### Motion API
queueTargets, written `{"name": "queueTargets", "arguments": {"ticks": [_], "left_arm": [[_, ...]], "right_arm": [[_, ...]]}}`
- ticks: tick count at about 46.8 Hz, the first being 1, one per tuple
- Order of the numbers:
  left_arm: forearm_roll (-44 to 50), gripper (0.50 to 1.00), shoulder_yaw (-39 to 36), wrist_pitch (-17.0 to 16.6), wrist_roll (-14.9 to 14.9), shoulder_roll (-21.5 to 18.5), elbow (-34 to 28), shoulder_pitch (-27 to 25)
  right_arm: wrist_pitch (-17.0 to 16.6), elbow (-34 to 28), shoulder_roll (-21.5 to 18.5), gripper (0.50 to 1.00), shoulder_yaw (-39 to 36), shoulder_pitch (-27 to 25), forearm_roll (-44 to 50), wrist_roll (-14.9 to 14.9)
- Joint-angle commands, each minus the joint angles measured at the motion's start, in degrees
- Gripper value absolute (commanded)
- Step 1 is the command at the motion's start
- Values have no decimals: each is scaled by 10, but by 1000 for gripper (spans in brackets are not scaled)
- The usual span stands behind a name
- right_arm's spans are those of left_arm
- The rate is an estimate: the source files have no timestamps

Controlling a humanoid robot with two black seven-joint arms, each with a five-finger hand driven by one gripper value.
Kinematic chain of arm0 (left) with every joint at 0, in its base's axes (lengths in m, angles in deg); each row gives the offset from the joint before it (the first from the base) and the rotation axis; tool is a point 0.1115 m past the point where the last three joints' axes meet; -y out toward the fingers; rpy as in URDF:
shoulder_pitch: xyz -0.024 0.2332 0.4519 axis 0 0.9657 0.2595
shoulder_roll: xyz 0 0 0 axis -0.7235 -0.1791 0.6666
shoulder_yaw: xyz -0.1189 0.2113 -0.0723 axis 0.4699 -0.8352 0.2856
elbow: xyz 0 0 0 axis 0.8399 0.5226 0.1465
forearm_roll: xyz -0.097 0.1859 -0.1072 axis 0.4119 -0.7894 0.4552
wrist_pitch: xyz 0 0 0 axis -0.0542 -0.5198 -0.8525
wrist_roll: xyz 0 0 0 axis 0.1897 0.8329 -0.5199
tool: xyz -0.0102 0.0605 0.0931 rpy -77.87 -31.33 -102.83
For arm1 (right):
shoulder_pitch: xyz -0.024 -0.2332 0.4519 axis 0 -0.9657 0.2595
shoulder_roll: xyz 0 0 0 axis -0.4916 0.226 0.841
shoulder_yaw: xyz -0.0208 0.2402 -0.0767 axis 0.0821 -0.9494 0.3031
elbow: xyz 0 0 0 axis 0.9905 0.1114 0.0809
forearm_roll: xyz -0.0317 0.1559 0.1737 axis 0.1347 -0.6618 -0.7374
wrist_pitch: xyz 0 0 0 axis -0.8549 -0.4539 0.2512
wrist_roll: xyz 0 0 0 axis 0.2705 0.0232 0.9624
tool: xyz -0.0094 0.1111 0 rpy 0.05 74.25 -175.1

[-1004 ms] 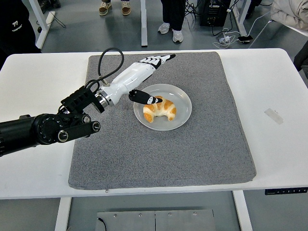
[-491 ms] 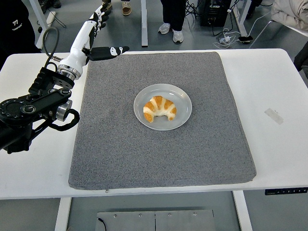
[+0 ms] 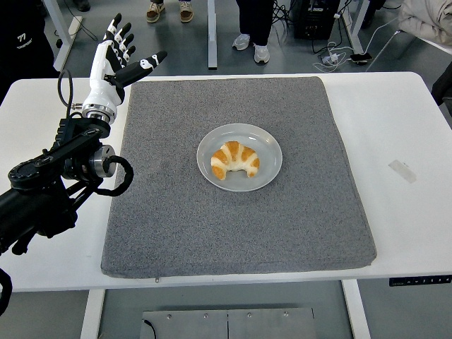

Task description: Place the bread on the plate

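The left hand (image 3: pixel 116 56) has pulled away — fingers spread, holding nothing. The bread (image 3: pixel 235 160) sits on the plate (image 3: pixel 268 141) — looks done.

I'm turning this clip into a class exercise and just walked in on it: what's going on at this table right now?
A humanoid robot is working on putting bread on a plate, and that looks done: the croissant lies on the grey plate in the middle of a grey mat on the white table. The left hand is raised over the table's far left corner, fingers spread, holding nothing, well clear of the plate. The right arm is out of view.
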Motion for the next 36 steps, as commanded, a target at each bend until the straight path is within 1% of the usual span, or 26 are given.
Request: {"name": "queueTargets", "arguments": {"ticks": [1, 7, 11, 15, 19, 26, 36], "left_arm": [[24, 971, 9, 33, 0, 18, 41, -3], [64, 971, 23, 84, -1, 34, 92, -7], [90, 971, 30, 122, -1, 35, 110, -9], [111, 971, 33, 147, -1, 37, 125, -9], [114, 971, 33, 152, 0, 43, 134, -10], [114, 971, 43, 154, 0, 41, 138, -13], [114, 971, 61, 182, 0, 37, 140, -14]], "right_arm": [[0, 0, 0, 1000, 0, 0, 0, 0], [0, 0, 0, 1000, 0, 0, 0, 0], [0, 0, 0, 1000, 1, 0, 0, 0], [0, 0, 0, 1000, 0, 0, 0, 0], [-1, 3, 0, 1000, -1, 2, 0, 0], [-1, 4, 0, 1000, -1, 4, 0, 0], [-1, 4, 0, 1000, -1, 5, 0, 0]]}}
